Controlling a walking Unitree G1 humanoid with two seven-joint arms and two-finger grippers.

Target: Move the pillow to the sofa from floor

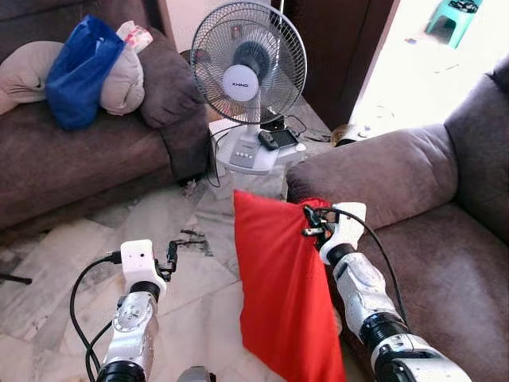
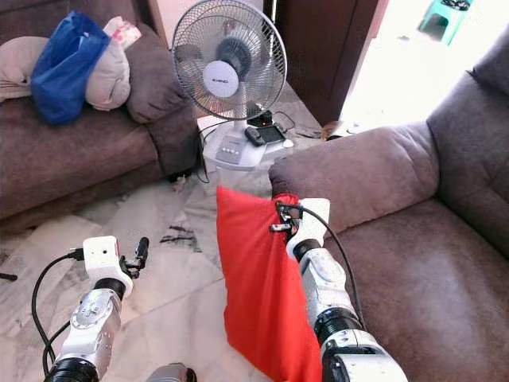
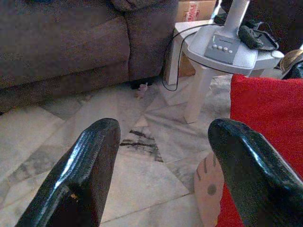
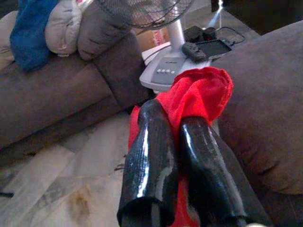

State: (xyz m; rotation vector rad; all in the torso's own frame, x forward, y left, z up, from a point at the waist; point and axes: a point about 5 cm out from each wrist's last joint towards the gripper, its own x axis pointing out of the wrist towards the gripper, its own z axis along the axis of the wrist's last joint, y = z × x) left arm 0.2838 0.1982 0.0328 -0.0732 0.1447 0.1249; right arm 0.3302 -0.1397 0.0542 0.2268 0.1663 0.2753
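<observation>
Red pillow (image 1: 282, 286) lower edge cut off, right gripper (image 4: 182, 142) clenching its corner, left gripper (image 3: 163, 156) spread.

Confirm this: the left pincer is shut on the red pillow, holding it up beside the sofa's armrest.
Wrong arm. The right pincer is shut on the red pillow, holding it up beside the sofa's armrest, as the right wrist view shows. The left pincer is open.

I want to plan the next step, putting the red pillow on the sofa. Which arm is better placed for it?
The right arm, probably. Its claw is shut on the red pillow, which hangs beside the sofa's armrest. The left claw is open, holds nothing, and is over the floor, farther from that sofa.
</observation>
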